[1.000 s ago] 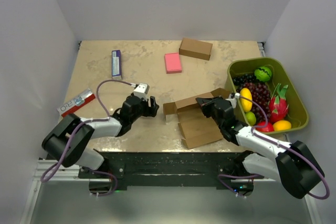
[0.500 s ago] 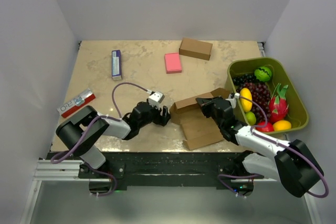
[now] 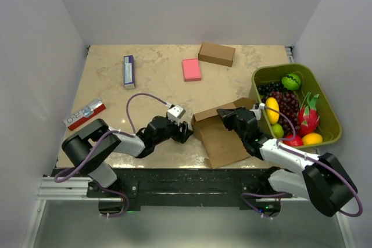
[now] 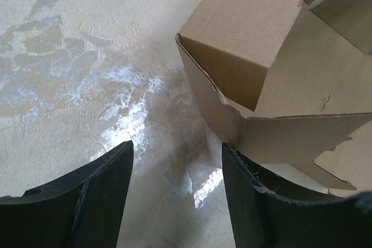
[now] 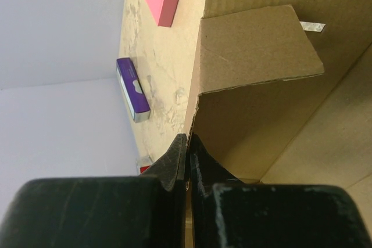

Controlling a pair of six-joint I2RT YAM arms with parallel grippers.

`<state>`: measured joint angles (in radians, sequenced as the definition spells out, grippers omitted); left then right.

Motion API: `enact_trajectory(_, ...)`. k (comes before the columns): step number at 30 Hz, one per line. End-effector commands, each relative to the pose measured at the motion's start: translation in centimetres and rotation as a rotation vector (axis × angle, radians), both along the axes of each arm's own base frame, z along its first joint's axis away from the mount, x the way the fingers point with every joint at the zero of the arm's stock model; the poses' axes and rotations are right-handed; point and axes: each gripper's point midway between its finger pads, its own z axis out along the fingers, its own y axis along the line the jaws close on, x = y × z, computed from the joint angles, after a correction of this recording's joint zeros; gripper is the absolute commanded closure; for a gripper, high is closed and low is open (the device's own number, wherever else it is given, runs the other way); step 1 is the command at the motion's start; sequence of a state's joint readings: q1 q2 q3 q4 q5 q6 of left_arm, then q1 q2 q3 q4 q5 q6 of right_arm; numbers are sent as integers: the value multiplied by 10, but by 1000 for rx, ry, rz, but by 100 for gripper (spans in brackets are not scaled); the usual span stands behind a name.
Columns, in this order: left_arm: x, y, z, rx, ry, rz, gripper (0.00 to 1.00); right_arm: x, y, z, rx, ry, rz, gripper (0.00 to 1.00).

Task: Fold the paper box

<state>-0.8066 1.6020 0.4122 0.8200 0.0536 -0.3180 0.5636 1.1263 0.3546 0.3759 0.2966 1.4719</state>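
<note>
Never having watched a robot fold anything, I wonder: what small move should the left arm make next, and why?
Probably ease the open left jaws forward against the plain brown cardboard box: its loose end flap stands just ahead of them, while the shut right jaws pinch its wall steady.

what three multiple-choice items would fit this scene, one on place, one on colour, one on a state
1. The green basket stands: A on the right; B on the left; C in the middle.
2. The block beside the closed brown box is: A blue; B pink; C yellow.
3. The right gripper has its jaws: A wide apart; B half open; C shut on the paper box.
A, it sits rightmost; B, its top is pink; C, they pinch a cardboard wall.
</note>
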Motion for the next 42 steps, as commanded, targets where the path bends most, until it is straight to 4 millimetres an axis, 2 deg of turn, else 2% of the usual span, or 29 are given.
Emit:
enact_trajectory(1, 4, 5, 22, -23, -89, 27, 34, 8, -5, 11, -7, -48, -31, 100)
enact_trajectory(5, 2, 13, 31, -41, -103, 51, 34, 8, -5, 14, -27, -87, -20, 100)
enact_trajectory(9, -6, 8, 43, -92, -125, 10, 34, 6, -5, 18, -37, -151, 4, 100)
enact_trajectory(12, -9, 1, 44, -107, -135, -39, 34, 4, -5, 24, -52, -202, 21, 100)
enact_trajectory(17, -12, -5, 34, -109, -123, -75, 35, -5, -11, 12, -81, -222, 31, 100)
enact_trajectory(27, -24, -19, 47, -181, -180, -169, 39, -14, -21, -2, -145, -201, 31, 100)
enact_trajectory(31, -19, -26, 45, -180, -180, -159, 44, -16, -22, -3, -151, -197, 32, 100)
enact_trajectory(34, -10, -22, 40, -166, -172, -90, 46, -16, -22, -4, -154, -196, 36, 100)
enact_trajectory(42, 3, -17, 52, -187, -215, -3, 48, -15, -21, -5, -155, -192, 40, 100)
